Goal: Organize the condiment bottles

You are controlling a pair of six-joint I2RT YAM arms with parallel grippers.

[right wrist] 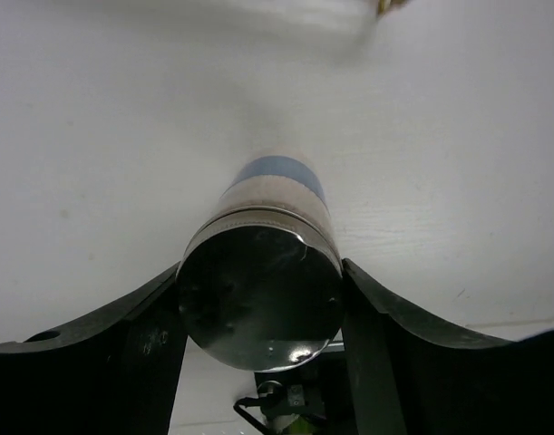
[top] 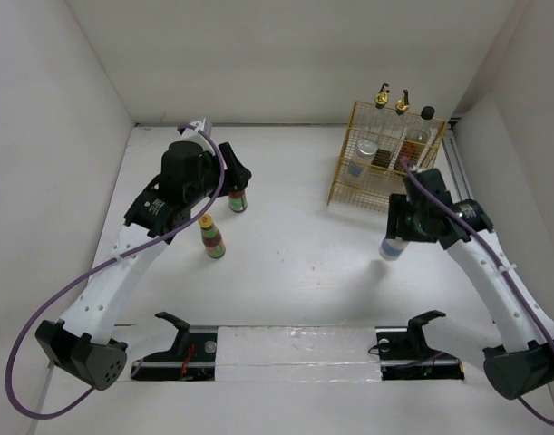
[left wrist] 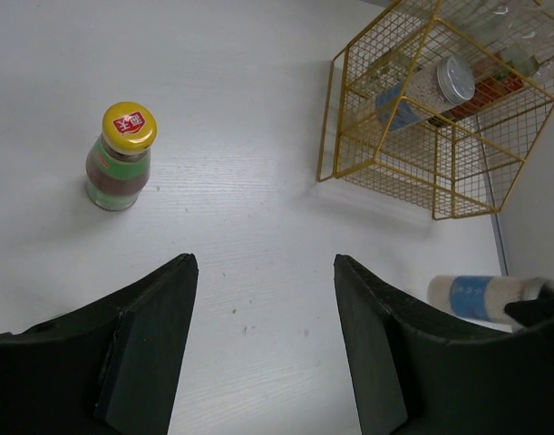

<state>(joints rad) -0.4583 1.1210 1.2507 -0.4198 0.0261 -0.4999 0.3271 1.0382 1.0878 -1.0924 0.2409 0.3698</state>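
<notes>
- Your right gripper [right wrist: 263,272] clenched on the white, blue-banded shaker with a silver lid [right wrist: 275,195], tilted, near the gold wire basket [top: 347,186].
- Your left gripper [left wrist: 266,263] hung released and empty over the white table [left wrist: 258,109], a yellow-capped sauce bottle [left wrist: 119,159] standing ahead of it.

The left arm [top: 181,177] hides the cap of the far sauce bottle [top: 238,202]. The shaker [right wrist: 275,186] blurs at its far end. The basket [left wrist: 385,109] runs off-frame.
</notes>
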